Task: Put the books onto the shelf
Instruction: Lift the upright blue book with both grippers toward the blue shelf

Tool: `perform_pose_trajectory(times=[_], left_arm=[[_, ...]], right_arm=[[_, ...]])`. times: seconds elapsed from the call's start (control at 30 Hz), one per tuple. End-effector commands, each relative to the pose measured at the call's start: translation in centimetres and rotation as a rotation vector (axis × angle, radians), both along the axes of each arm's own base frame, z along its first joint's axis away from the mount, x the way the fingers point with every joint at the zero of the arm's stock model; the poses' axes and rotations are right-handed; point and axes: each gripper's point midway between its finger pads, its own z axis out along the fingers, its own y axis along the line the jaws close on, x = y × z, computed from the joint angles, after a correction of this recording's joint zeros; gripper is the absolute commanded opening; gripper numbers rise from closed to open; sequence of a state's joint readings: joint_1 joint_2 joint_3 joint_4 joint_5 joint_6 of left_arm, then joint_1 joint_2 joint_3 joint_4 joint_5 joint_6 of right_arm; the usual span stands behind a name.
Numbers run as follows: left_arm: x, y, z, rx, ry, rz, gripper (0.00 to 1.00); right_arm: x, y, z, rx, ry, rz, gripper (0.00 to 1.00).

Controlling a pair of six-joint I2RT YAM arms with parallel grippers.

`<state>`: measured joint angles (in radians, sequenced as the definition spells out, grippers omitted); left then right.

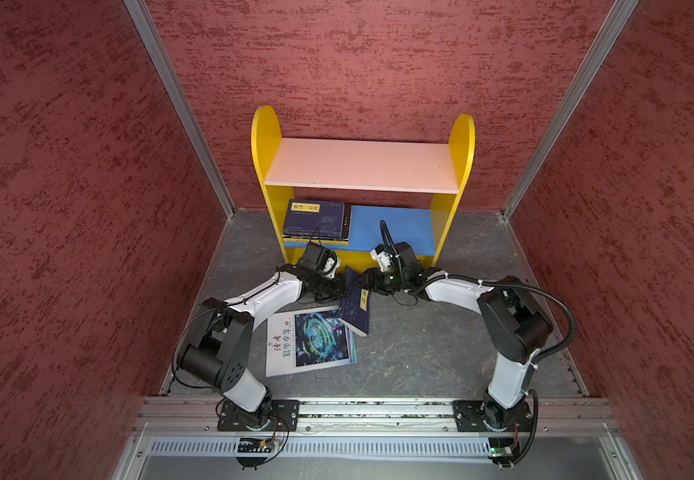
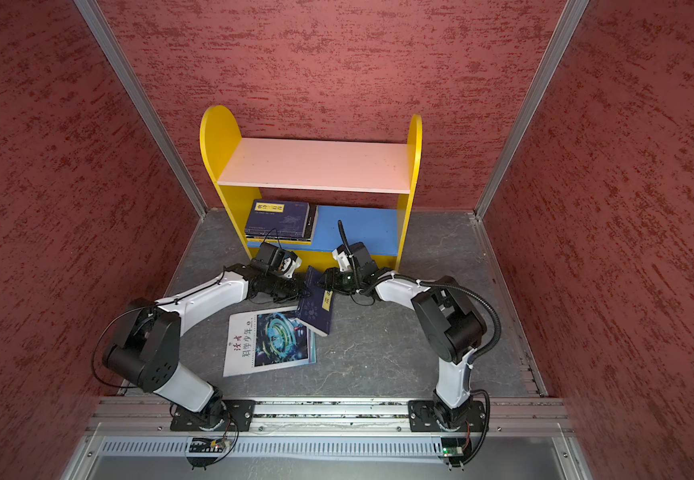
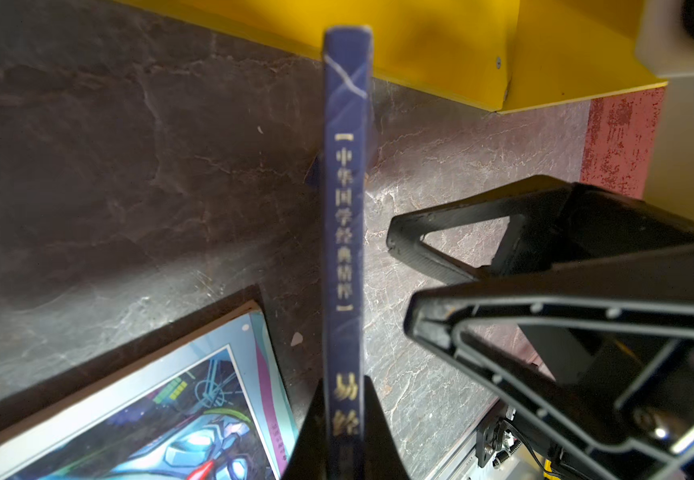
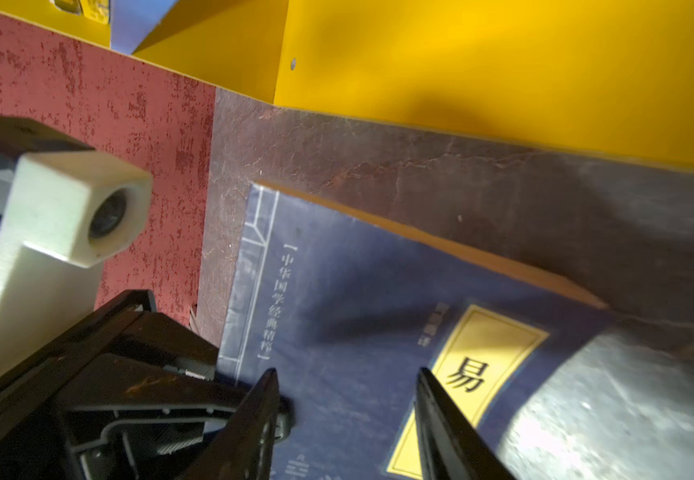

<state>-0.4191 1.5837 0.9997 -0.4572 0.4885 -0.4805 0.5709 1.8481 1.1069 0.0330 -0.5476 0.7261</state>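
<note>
left gripper [image 3: 344,395] clamped on navy book [image 1: 355,307] spine, right gripper [image 4: 346,372] part-open at cover; next lift to shelf [image 1: 264,166], 12 o'clock

Navy book [image 1: 354,315], yellow shelf [image 1: 262,166], mottled red walls [image 1: 46,208]

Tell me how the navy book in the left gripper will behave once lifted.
The navy book looks thin, so probably light. The left gripper pinches only its spine near the middle, so it may swing or slip. Its free pages could fan open.

light: bright, warm | shadows: soft | wrist views: navy book [image 3: 344,216] blurred
</note>
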Motion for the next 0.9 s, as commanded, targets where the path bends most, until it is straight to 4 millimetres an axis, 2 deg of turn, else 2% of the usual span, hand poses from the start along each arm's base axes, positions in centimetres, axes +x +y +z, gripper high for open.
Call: perform_pose_trajectory(times=[0.0,0.13,0.3,0.4,0.5,0.53,0.6,0.73,0.8,0.87], left_arm=[[-0.1,-0.3,1.8,-0.02,-0.044,-0.028,0.09],[-1.1,-0.9,5.5,-0.098,-0.102,-0.076,0.07],[-3.5,-1.1,10.6,-0.236,-0.14,-0.147,0.05],[-4.0,-0.4,13.5,-0.307,-0.178,-0.136,0.02],[-3.0,0.7,16.3,-0.392,-0.23,-0.083,0.02],[-2.3,1.0,17.4,-0.425,-0.254,-0.056,0.02],[-0.8,1.6,19.0,-0.474,-0.299,-0.001,0.01],[2.6,2.6,23.3,-0.596,-0.417,0.105,0.0],[4.2,3.2,24.8,-0.632,-0.463,0.17,0.0],[5.9,4.0,25.4,-0.653,-0.476,0.247,0.0]], right_arm=[[3.5,-3.0,1.9,-0.006,-0.062,-0.174,0.56],[3.4,-3.7,4.3,0.015,-0.105,-0.211,0.63],[3.0,-5.3,8.7,0.048,-0.188,-0.282,0.8],[2.8,-6.6,11.8,0.06,-0.254,-0.338,0.87],[2.9,-7.8,14.7,0.092,-0.313,-0.398,0.93],[2.8,-8.1,16.2,0.121,-0.341,-0.416,0.95],[3.0,-8.4,17.7,0.166,-0.371,-0.442,0.98],[3.7,-7.7,19.9,0.259,-0.406,-0.445,0.99],[4.1,-7.1,20.7,0.322,-0.409,-0.439,0.99],[4.1,-6.9,21.7,0.384,-0.417,-0.449,0.99]])
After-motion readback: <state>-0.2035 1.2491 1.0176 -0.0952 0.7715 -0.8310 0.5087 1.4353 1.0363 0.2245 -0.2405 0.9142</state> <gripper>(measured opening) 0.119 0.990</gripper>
